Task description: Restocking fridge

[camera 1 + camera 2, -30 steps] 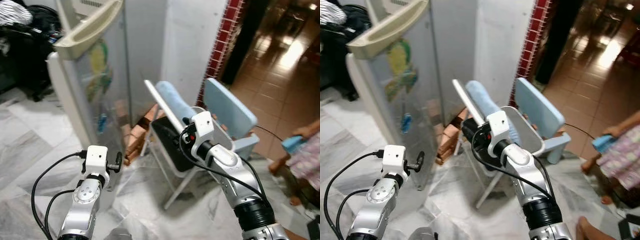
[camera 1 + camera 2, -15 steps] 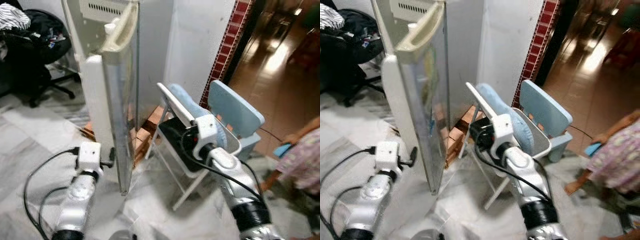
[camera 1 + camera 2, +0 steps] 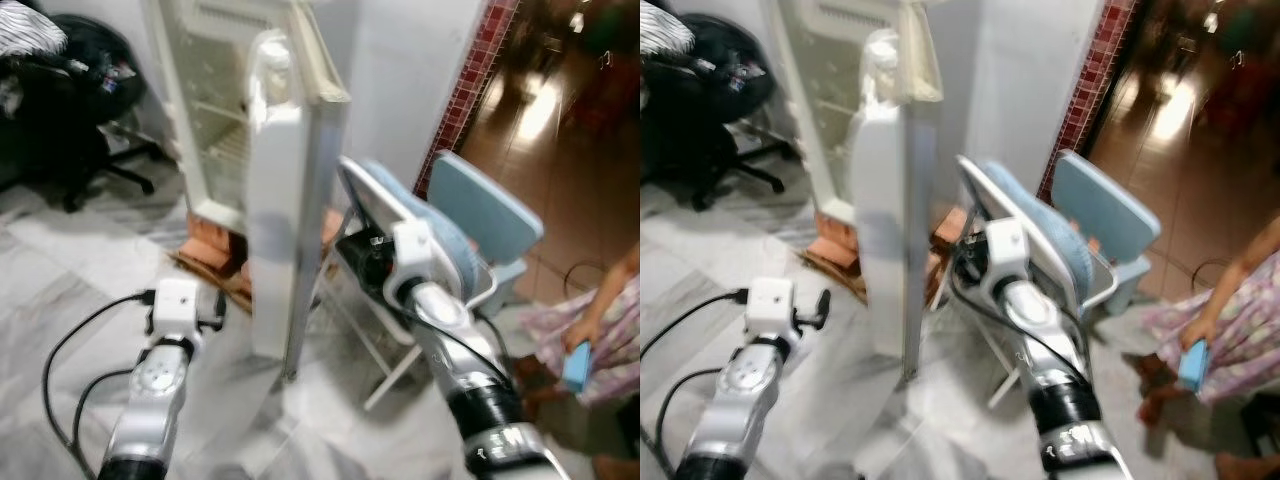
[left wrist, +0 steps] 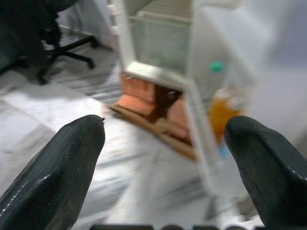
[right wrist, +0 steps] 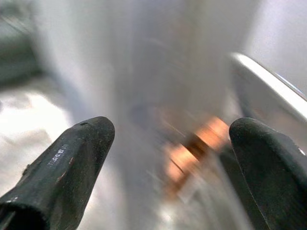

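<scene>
An orange drink is already stocked as we face the fridge (image 3: 215,130), its door (image 3: 285,215) swung open, left gripper (image 4: 165,158) and right gripper (image 5: 168,172) both spread wide and empty.

Two silver arms carry white boxy wrist housings. Black cables loop along the left arm (image 3: 150,400). The right arm (image 3: 470,370) wears a black ribbed collar

White marble floor (image 3: 60,260), white wall (image 3: 410,70), red-tiled pillar (image 3: 470,90) — a black office chair (image 3: 70,110) left, a folding chair (image 3: 420,250) right.
</scene>
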Tool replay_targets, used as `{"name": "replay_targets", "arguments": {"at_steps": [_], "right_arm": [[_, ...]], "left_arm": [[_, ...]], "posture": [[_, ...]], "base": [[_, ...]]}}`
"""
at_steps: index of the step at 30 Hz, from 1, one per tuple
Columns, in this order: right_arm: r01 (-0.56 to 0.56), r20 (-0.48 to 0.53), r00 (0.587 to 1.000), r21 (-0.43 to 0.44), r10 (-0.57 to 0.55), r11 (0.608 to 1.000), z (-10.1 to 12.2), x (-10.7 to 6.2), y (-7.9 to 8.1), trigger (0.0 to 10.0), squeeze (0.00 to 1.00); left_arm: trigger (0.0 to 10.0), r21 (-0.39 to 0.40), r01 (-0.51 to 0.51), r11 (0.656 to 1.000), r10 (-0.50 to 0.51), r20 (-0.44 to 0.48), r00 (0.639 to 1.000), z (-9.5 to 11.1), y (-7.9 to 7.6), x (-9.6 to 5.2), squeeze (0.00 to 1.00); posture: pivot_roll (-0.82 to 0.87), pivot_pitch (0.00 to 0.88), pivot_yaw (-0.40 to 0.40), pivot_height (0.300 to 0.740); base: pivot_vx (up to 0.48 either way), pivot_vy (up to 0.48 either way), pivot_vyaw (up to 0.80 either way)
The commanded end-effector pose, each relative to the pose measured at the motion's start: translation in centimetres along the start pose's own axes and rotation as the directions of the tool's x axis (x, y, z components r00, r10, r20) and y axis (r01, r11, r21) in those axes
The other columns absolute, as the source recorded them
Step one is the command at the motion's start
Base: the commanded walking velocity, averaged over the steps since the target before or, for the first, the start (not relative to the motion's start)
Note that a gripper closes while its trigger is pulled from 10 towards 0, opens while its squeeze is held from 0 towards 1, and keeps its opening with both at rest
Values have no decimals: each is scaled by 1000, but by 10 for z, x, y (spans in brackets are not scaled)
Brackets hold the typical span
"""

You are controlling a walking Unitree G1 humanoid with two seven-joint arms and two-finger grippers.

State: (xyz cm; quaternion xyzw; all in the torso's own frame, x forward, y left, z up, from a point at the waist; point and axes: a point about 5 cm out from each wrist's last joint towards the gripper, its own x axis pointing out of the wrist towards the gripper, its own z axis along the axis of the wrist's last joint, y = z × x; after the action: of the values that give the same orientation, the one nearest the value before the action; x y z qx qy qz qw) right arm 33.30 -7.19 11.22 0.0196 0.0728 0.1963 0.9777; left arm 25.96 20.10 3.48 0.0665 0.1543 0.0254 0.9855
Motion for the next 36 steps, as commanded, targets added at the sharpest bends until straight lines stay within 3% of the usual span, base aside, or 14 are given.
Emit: {"name": "replay_targets", "arguments": {"at_steps": [1, 5, 8, 10, 12, 13, 14, 15, 19, 22, 23, 26, 32, 36], "right_arm": [[71, -2, 997, 0, -71, 997, 4, 6, -9, 10000, 0], [99, -13, 995, 64, -98, 993, 20, 29, 13, 10000, 0], [-19, 33, 999, 170, 13, 985, 41, 40, 39, 10000, 0], [-57, 50, 998, 199, 48, 978, 46, 42, 46, 10000, 0], [-215, 135, 973, 267, 185, 939, 62, 41, 65, 10000, 0], [-340, 193, 937, 293, 293, 894, 71, 37, 78, 10000, 0], [-490, 254, 867, 271, 429, 829, 77, 27, 91, 10000, 0], [-509, 256, 856, 264, 449, 819, 73, 24, 90, 10000, 0], [-406, 179, 911, 229, 372, 885, 46, 23, 69, 10000, 0], [-370, 161, 926, 198, 342, 908, 38, 21, 60, 10000, 0], [-299, 145, 950, 158, 277, 941, 29, 17, 43, 10000, 0], [-190, 141, 975, 143, 170, 971, 17, 6, 15, 10000, 0], [-10, 145, 989, 123, -8, 992, 4, -15, -22, 10000, 0], [45, 123, 991, 133, -62, 990, -3, -21, -32, 10000, 0]], "left_arm": [[10000, 1, 35, 999, -35, 41, 999, 9, -13, 3, 0], [10000, -1, 45, 999, -45, 38, 998, 9, -18, 5, 0], [10000, 3, 48, 999, -48, 37, 998, 9, -20, 6, 0], [10000, 3, 49, 999, -49, 37, 998, 9, -21, 6, 0], [10000, 4, 49, 999, -49, 35, 998, 8, -21, 5, 0], [10000, 2, 47, 999, -47, 35, 998, 7, -21, 4, 0], [10000, 0, 44, 999, -44, 27, 999, 5, -20, 3, 0], [10000, -2, 45, 999, -45, 24, 999, 4, -21, 3, 0], [10000, -3, 52, 999, -52, 21, 998, 2, -23, 2, 0], [10000, -3, 56, 998, -55, 23, 998, 3, -23, 2, 0], [10000, -12, 55, 998, -55, 22, 998, 4, -23, 3, 0], [10000, -16, 58, 998, -57, 30, 998, 6, -22, 5, 0], [10000, -26, 67, 997, -65, 78, 995, 15, -20, 6, 0], [10000, -18, 79, 997, -77, 94, 993, 18, -21, 6, 0]], "posture": [[96, 0, -55, 740], [100, 0, -61, 740], [107, 0, -69, 740], [112, 0, -75, 740], [116, 0, -81, 740], [116, 0, -82, 740], [115, 0, -84, 740], [112, 0, -84, 740], [108, 0, -79, 740], [102, 0, -73, 740], [98, 0, -70, 740], [92, 0, -66, 740], [85, 0, -58, 740], [83, 0, -53, 740]], "base": [[0, 0, 0], [0, 0, 0], [0, 0, 0], [0, 0, 0], [0, 0, 0], [0, 0, 0], [0, 0, 0], [0, 0, 0], [0, 0, 0], [0, 0, 0], [0, 0, 0], [0, 265, 0], [0, 480, 0], [0, 480, 0]]}}
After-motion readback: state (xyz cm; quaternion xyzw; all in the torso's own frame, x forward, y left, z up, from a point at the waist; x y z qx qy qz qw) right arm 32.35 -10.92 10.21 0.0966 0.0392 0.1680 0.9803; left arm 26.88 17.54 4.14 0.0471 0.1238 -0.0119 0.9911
